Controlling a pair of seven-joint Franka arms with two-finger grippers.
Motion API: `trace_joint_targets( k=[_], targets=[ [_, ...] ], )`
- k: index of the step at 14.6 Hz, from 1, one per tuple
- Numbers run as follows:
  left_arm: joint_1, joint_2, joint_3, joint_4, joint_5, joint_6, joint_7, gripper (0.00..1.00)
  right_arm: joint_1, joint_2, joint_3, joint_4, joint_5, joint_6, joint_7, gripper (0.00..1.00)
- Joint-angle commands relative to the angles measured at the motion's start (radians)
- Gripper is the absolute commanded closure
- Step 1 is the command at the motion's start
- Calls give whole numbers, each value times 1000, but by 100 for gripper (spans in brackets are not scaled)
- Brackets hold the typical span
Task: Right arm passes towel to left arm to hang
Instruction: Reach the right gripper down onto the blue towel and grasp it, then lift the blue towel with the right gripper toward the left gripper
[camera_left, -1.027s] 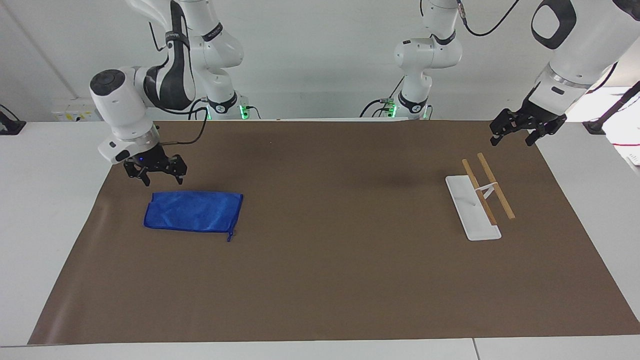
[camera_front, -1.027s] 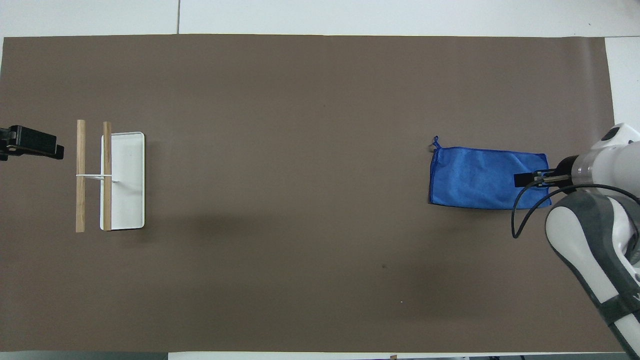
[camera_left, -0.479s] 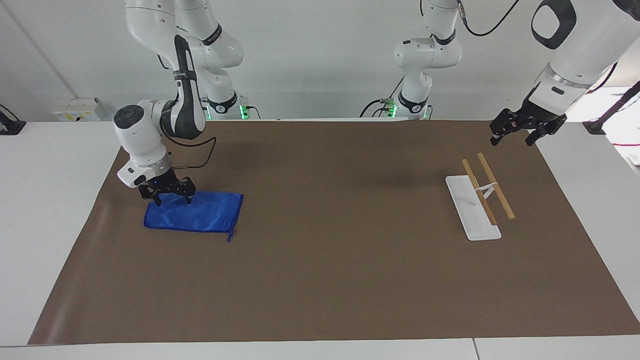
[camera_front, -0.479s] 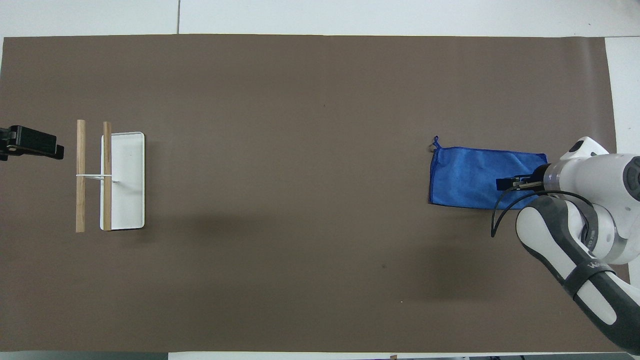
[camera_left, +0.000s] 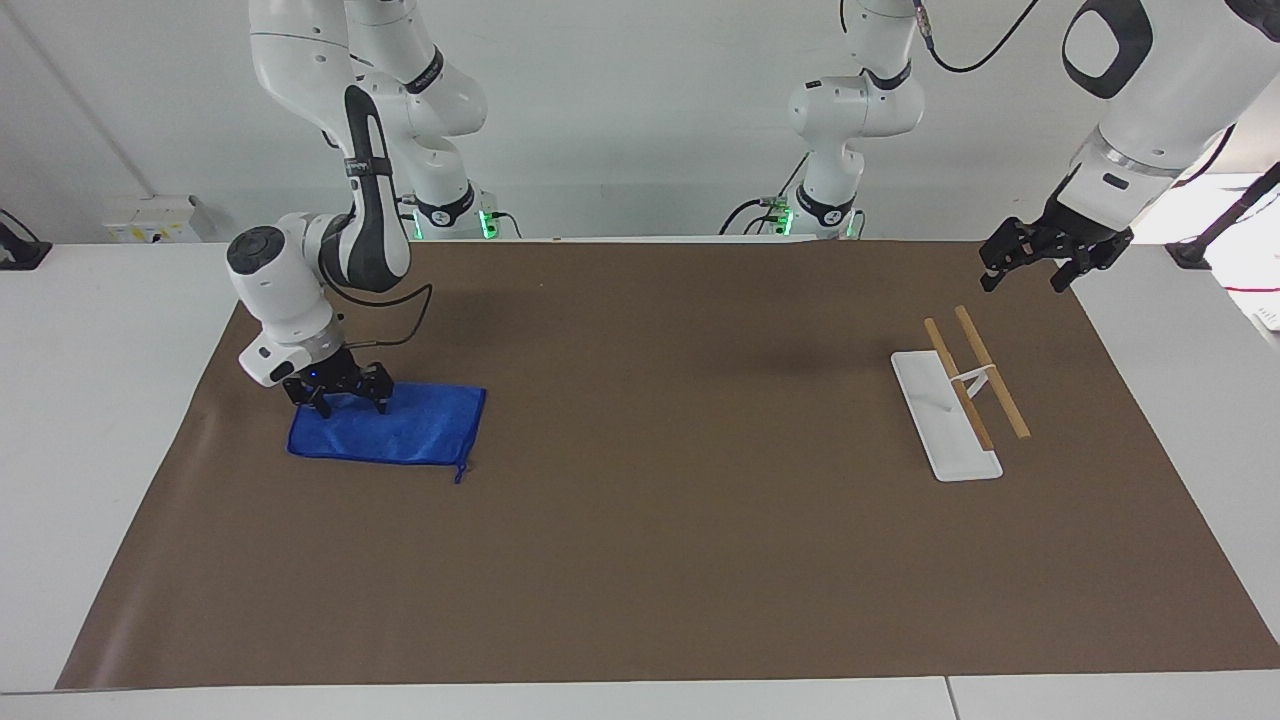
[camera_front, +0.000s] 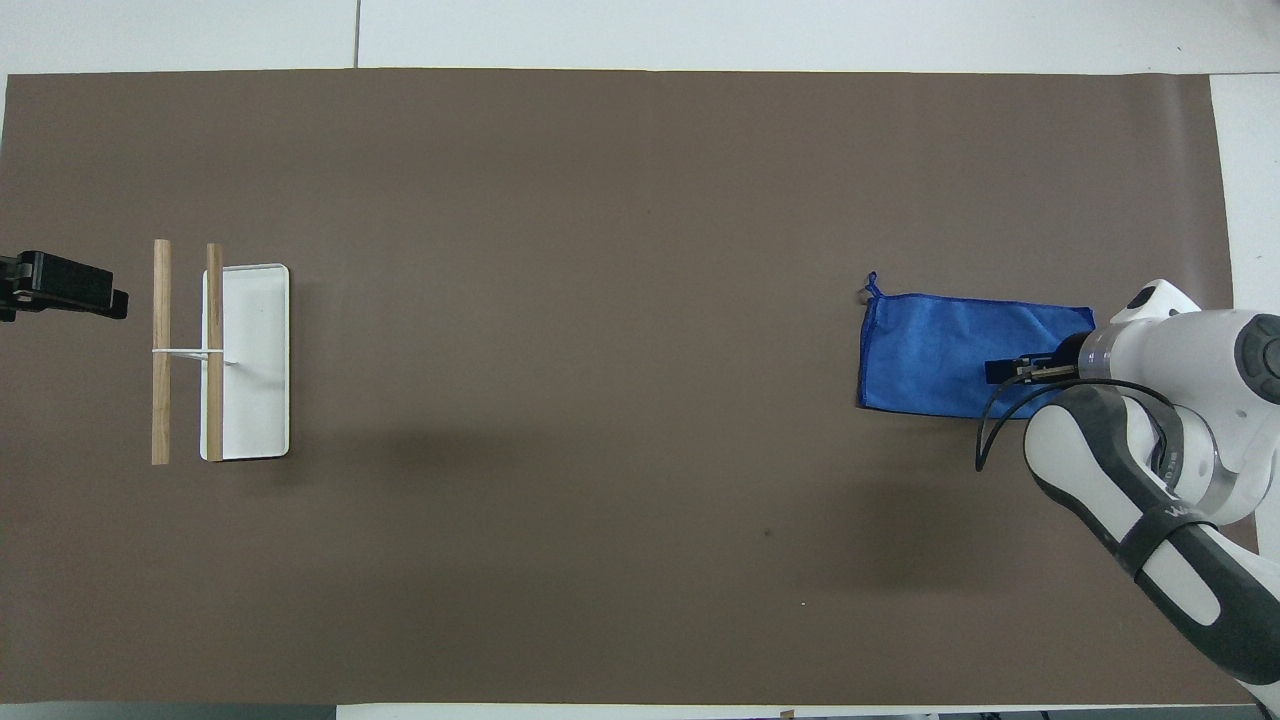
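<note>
The bright blue towel (camera_left: 405, 430) lies flat on the brown mat toward the right arm's end of the table, its small loop at the corner farthest from the robots. My right gripper (camera_left: 352, 405) is down at the towel's edge nearest the robots. Its fingers stand apart, their tips on the cloth. From overhead, the right gripper (camera_front: 1010, 371) covers the end of the towel (camera_front: 940, 350) toward the right arm's end. My left gripper (camera_left: 1021, 283) hangs open in the air over the mat's corner beside the rack and holds nothing.
A hanging rack stands toward the left arm's end: a white base (camera_left: 940, 425) with two wooden bars (camera_left: 990, 372) raised above it. Overhead, one bar lies beside the white base (camera_front: 255, 400) and the other over its edge. The brown mat (camera_left: 650, 450) covers the table.
My right gripper came down from above the mat onto the towel's near edge, then settled slightly lower. The towel lies as before. The left arm has not moved.
</note>
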Motion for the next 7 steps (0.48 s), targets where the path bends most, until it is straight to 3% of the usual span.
trace_joint_targets(
  k=[1,5,7],
  targets=[
    [2,-19,-1,-25,16,17,6,0,-7,-2,5,-7,25,18,-47,100],
    [2,-19,-1,-25,16,17,6,0,-1,-2,6,6,26,-8,-32,100],
    [2,-19,-1,-25,16,17,6,0,2,-19,16,54,26,-89,-18,100]
  ],
)
